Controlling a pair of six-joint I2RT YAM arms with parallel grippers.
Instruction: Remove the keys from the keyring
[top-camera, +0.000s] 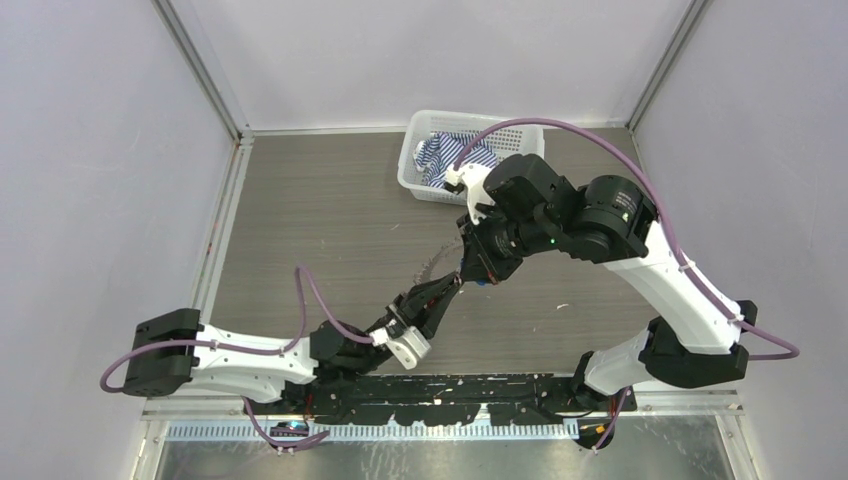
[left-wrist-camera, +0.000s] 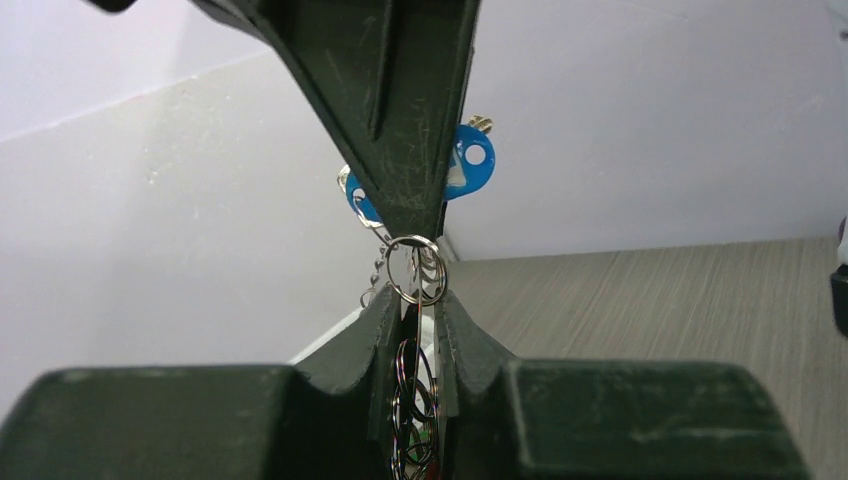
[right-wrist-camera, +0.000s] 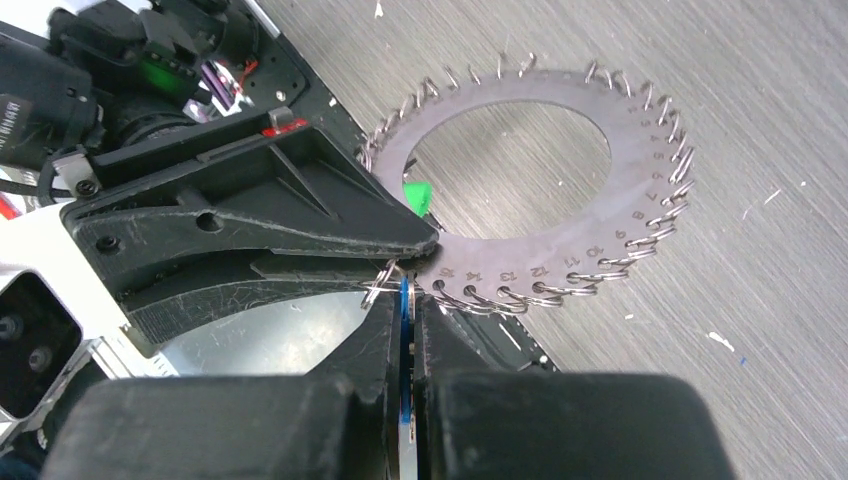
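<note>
The keyring (right-wrist-camera: 640, 195) is a flat grey toothed disc with a large hole and numbered small split rings round its rim, held above the table. My left gripper (right-wrist-camera: 425, 243) is shut on its rim; in the left wrist view (left-wrist-camera: 418, 300) the disc sits edge-on between the fingers. My right gripper (right-wrist-camera: 408, 290) is shut on the blue key (right-wrist-camera: 404, 300), right at the rim beside the left fingertips. The blue key's head (left-wrist-camera: 470, 160) shows behind the right fingers, hanging from a split ring (left-wrist-camera: 415, 268). A small green piece (right-wrist-camera: 417, 195) shows through the hole. I see no red or black key.
A white plastic basket (top-camera: 418, 150) with a striped cloth (top-camera: 452, 155) stands at the back of the table, just behind the right arm. White walls close in the table on three sides. Both grippers (top-camera: 458, 278) meet near the table's middle.
</note>
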